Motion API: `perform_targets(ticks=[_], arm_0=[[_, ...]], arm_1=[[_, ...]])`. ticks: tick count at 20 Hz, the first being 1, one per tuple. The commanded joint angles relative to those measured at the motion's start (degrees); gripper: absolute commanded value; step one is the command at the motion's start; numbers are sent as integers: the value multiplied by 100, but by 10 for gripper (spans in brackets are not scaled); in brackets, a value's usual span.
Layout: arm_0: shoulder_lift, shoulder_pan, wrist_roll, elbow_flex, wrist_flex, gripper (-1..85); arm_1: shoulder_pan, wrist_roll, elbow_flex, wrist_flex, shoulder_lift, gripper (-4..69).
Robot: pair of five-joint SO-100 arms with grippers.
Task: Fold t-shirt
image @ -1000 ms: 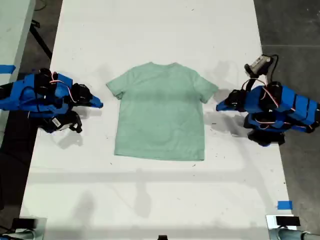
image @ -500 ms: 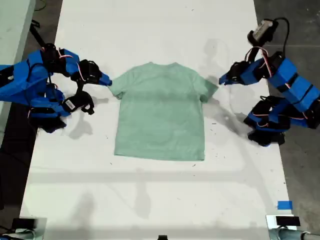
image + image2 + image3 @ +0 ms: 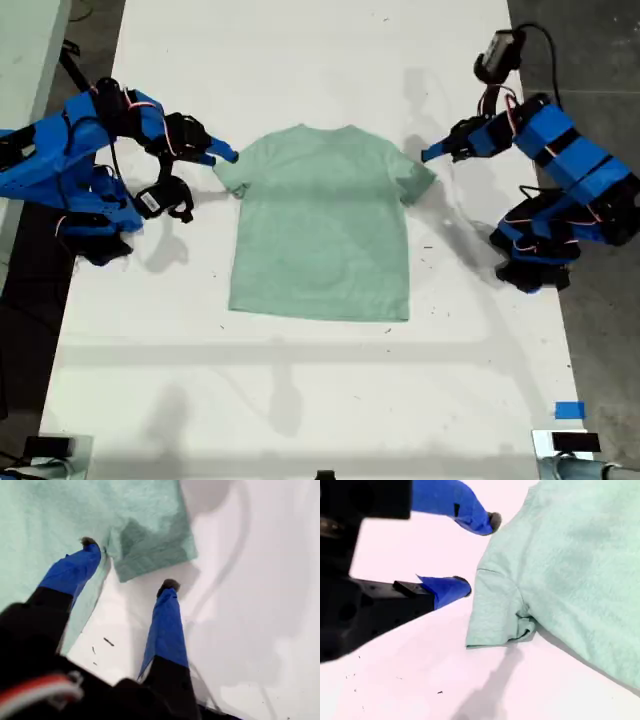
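At center of the exterior view lies one t-shirt (image 3: pixel 322 225), unmoved, w/ our two grippers now closer, both open: first gripper (image 3: pixel 129 563) by one sleeve, second gripper (image 3: pixel 479 555) by the other.

The t-shirt (image 3: pixel 322 225) is soft, matt cloth with a faintly heathered, slightly fuzzy weave. The table (image 3: pixel 300 400) under it looks smooth and matt white, speckled with small dark flecks. Both my first gripper (image 3: pixel 129 564) and my second gripper (image 3: pixel 479 552) have smooth blue plastic fingers.
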State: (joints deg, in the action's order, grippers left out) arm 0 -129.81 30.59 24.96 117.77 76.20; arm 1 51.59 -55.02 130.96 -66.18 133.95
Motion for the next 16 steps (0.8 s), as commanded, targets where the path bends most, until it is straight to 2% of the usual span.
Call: perform_targets(ticks=[1, 5, 8, 14, 15, 16], arm_0=[[44, 79, 70, -325, -62, 208], [79, 114, 88, -316, -62, 209], [123, 132, 97, -316, -70, 208], [132, 193, 123, -308, -44, 207], [141, 202, 132, -299, -44, 206], [167, 202, 141, -299, -44, 206]], arm_1=[[299, -352, 325, 861, -290, 280], [562, -642, 686, 1784, -1107, 280], [624, -738, 606, 2241, -1802, 280], [360, -721, 229, 2347, -2593, 269], [316, -721, 185, 2320, -2654, 245], [308, -694, 185, 2312, -2654, 163]])
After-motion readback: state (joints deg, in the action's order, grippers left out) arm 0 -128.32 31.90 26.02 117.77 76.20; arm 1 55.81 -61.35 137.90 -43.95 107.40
